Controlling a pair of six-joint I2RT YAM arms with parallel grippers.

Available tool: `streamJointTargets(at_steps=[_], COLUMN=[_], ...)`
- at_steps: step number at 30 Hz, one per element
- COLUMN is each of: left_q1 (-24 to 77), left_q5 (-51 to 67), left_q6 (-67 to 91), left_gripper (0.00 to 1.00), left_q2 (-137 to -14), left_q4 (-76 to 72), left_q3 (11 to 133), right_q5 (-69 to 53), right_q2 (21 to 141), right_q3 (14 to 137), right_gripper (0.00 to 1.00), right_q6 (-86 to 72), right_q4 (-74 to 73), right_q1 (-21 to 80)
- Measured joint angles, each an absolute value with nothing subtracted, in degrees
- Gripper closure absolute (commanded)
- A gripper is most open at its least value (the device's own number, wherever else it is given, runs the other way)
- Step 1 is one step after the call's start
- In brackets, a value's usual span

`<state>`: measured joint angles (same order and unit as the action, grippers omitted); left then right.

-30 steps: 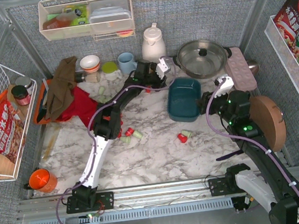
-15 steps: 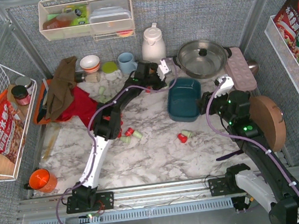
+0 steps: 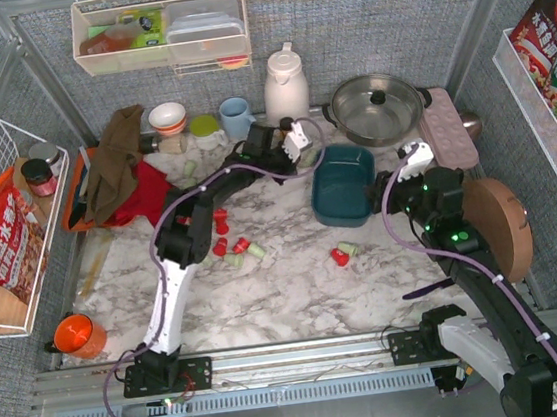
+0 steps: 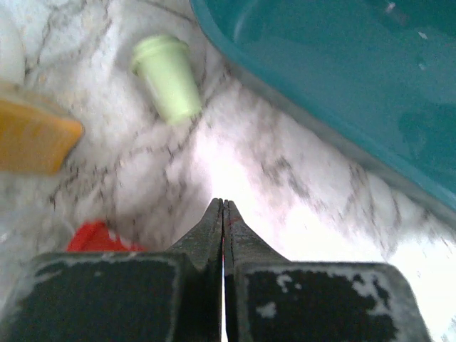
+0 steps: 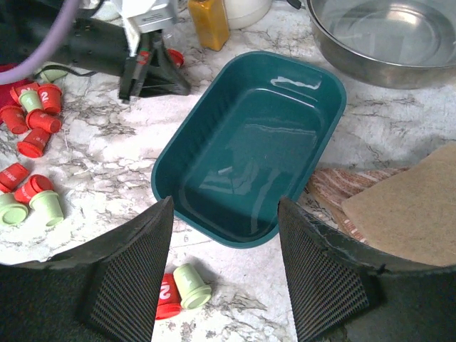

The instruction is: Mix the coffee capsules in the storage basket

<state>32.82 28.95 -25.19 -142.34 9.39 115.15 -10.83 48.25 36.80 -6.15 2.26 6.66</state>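
The dark teal storage basket (image 3: 343,183) stands empty right of centre, also in the right wrist view (image 5: 249,142) and the left wrist view (image 4: 342,85). Red and mint coffee capsules lie loose on the marble: a cluster (image 3: 235,249) (image 5: 32,114), a pair (image 3: 342,254) (image 5: 178,288), and a green one (image 4: 167,78). My left gripper (image 3: 301,156) (image 4: 223,206) (image 5: 171,82) is shut and empty, low over the table by the basket's far left corner. My right gripper (image 3: 385,191) (image 5: 224,206) is open and empty, above the basket's right edge.
A steel pot (image 3: 378,107), white kettle (image 3: 284,77) and blue mug (image 3: 236,116) stand at the back. A yellow-orange bottle (image 5: 206,21) is beside the left gripper. Red and brown cloths (image 3: 129,180) lie at the left, a round wooden board (image 3: 497,224) at the right.
The left arm's elbow swung left and its gripper drew slightly to the front left, uncovering a few red capsules. The right arm has not moved.
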Motion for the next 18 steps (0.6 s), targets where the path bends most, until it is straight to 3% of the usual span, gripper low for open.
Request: streamJointTargets(at_steps=[6,11,18], left_q1=[32.8,32.8,32.9], left_q5=[24.4,19.9,9.4], left_q6=[-23.4,-18.5,-7.6], left_gripper=[0.93,0.67,0.5], left_q2=[-128.6,-115.4,-93.8], left_q4=[1.1,-9.1,-18.2], left_q3=[95.5,78.1,59.6], right_q5=[-10.8,-9.5,-6.4], right_q2=[49.7,56.0,75.6], right_q3=[37.4,41.7,57.9], right_gripper=[0.36,0.36,0.36], right_q6=[-6.2,-6.2,-5.6], right_q4=[2.2,1.6,-2.0], right_q1=[7.1,9.2,14.9])
